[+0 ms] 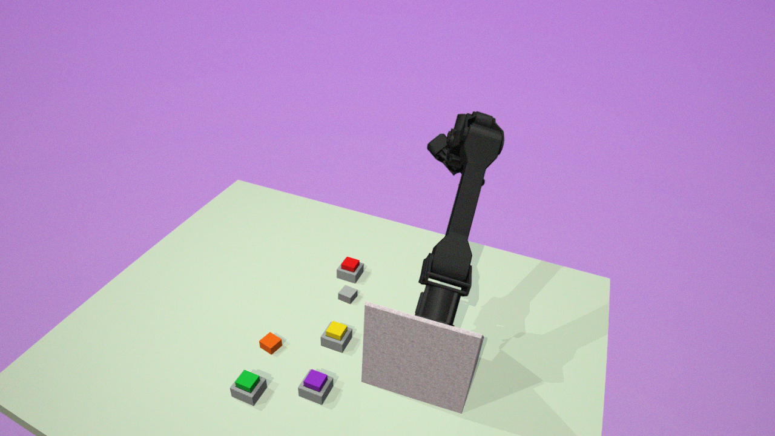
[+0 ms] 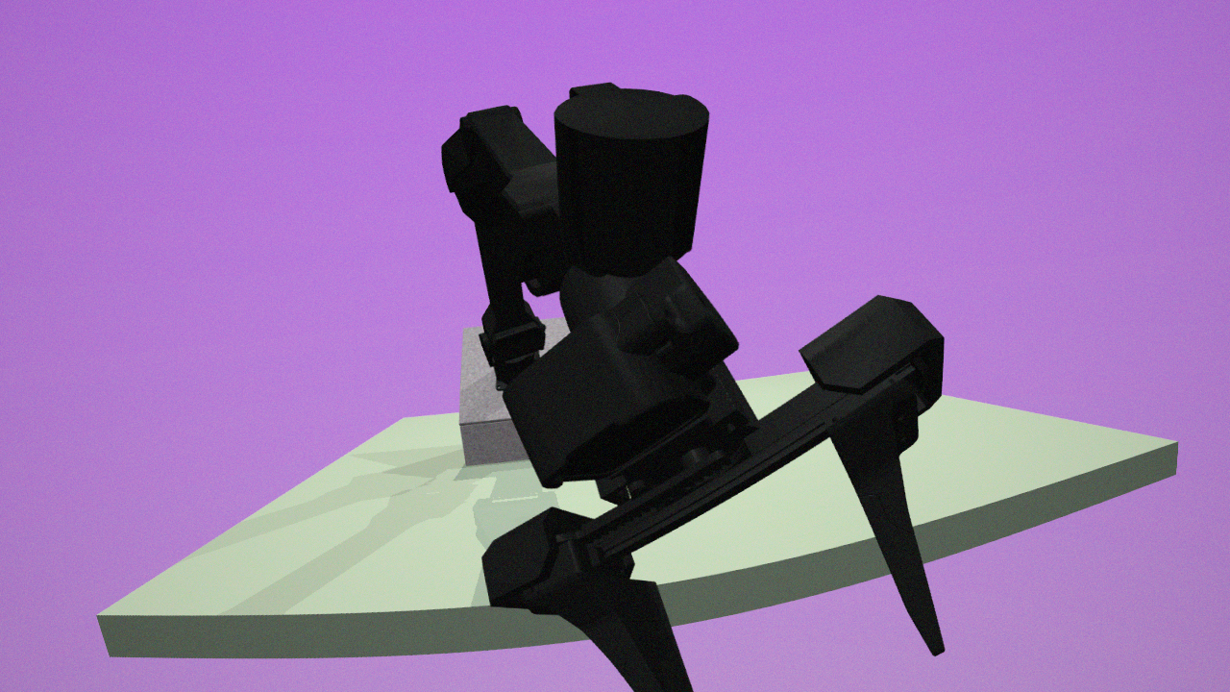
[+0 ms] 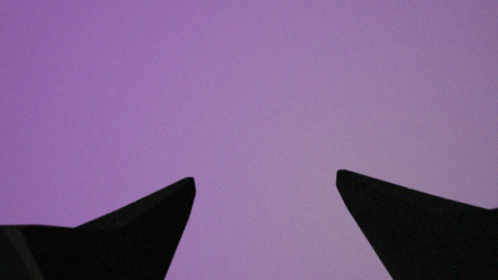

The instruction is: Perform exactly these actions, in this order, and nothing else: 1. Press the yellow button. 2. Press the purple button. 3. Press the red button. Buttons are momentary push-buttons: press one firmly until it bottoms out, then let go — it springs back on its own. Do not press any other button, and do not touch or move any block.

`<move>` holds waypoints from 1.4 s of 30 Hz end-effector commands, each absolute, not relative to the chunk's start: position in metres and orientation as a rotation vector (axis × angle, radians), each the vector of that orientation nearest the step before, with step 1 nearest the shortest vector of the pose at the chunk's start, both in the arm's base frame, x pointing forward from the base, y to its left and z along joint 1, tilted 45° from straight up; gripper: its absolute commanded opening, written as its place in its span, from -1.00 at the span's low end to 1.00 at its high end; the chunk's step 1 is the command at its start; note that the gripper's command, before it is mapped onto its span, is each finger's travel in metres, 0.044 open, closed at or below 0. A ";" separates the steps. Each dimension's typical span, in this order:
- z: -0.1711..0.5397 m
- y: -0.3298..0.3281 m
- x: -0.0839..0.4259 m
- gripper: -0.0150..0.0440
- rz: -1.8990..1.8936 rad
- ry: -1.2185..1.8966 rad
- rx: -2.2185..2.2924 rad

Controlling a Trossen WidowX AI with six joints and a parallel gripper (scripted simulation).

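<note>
Yellow button (image 1: 336, 330) on table (image 1: 162, 303), left of grey slab (image 1: 419, 358), between grey block (image 1: 347, 294) and purple button (image 1: 315, 379); red button (image 1: 350, 264) beyond. Gripper (image 2: 799, 602) high above, well apart from buttons, jaws wide apart, nothing between.

You are looking at a bare test bench, not a home or shop: a pale green table (image 1: 162, 303) against a plain purple backdrop, a black arm (image 1: 465, 206) on a grey pedestal (image 1: 417, 358), probably for button trials.
</note>
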State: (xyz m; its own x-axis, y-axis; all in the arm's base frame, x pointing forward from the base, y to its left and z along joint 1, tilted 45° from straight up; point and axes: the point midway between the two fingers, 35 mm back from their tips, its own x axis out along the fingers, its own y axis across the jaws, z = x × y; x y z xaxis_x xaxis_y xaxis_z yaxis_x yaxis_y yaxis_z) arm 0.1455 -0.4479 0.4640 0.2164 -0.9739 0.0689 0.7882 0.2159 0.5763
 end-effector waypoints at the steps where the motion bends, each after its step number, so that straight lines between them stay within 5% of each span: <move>1: 0.416 -0.433 0.203 0.86 -1.230 -0.318 0.573; 13: 0.276 -0.318 0.342 0.86 -1.043 0.211 0.710; 22: 0.165 -0.199 0.381 0.86 -0.952 0.640 0.632; 30: 0.086 -0.075 0.356 0.86 -0.827 1.026 0.378; 42: 0.023 0.039 0.230 0.86 -0.629 1.407 -0.358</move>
